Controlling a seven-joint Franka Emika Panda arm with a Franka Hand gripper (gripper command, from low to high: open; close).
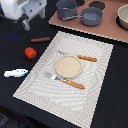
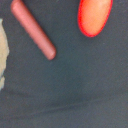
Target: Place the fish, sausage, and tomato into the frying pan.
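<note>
The reddish-brown sausage (image 1: 40, 39) lies on the dark table left of the placemat. The red tomato (image 1: 30, 52) sits just in front of it. The white-bluish fish (image 1: 16, 73) lies nearer the front, at the exterior view's left. The dark-grey frying pan (image 1: 91, 16) stands on the brown board at the back, its thin handle pointing left. My white gripper (image 1: 27, 21) hangs above the table at the back left, behind the sausage. It looks open and holds nothing. The wrist view shows the sausage (image 2: 34, 29) and part of the tomato (image 2: 94, 17), but no fingers.
A taller grey pot (image 1: 66, 7) stands left of the pan on the brown board (image 1: 60, 22). A beige bowl (image 1: 123, 17) is at the board's right end. The woven placemat (image 1: 35, 82) holds a tan plate (image 1: 68, 66), an orange-handled knife (image 1: 82, 57) and a fork (image 1: 65, 80).
</note>
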